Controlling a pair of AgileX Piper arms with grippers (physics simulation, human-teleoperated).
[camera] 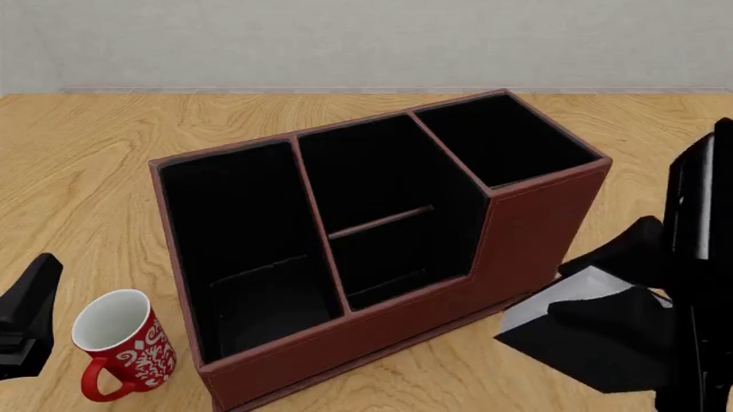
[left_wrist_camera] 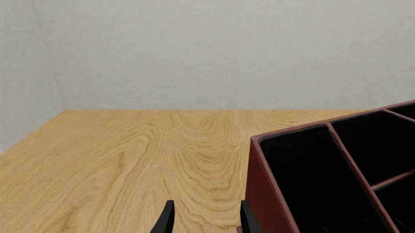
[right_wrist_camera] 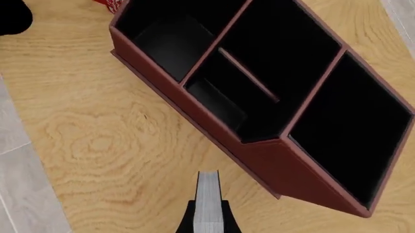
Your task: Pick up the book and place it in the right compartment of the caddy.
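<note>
The reddish-brown caddy (camera: 378, 330) stands mid-table, black inside; it also shows in the left wrist view (left_wrist_camera: 263, 189) and right wrist view (right_wrist_camera: 259, 158). Its right compartment (camera: 504, 137) is tallest and empty, also seen in the right wrist view (right_wrist_camera: 353, 121). My right gripper (camera: 624, 296) is shut on the black book (camera: 578, 330), white page edges showing, held low just right of and in front of the caddy. In the right wrist view the book (right_wrist_camera: 209, 194) is edge-on between the fingers of the gripper (right_wrist_camera: 209, 216). My left gripper (left_wrist_camera: 207, 221) is open and empty beside the caddy's left end.
A red patterned mug (camera: 120, 343) stands near the front left of the caddy, close to my left gripper (camera: 29, 318). The middle section has a shelf (camera: 384, 221). Bare wooden table (left_wrist_camera: 129, 155) lies left of the caddy.
</note>
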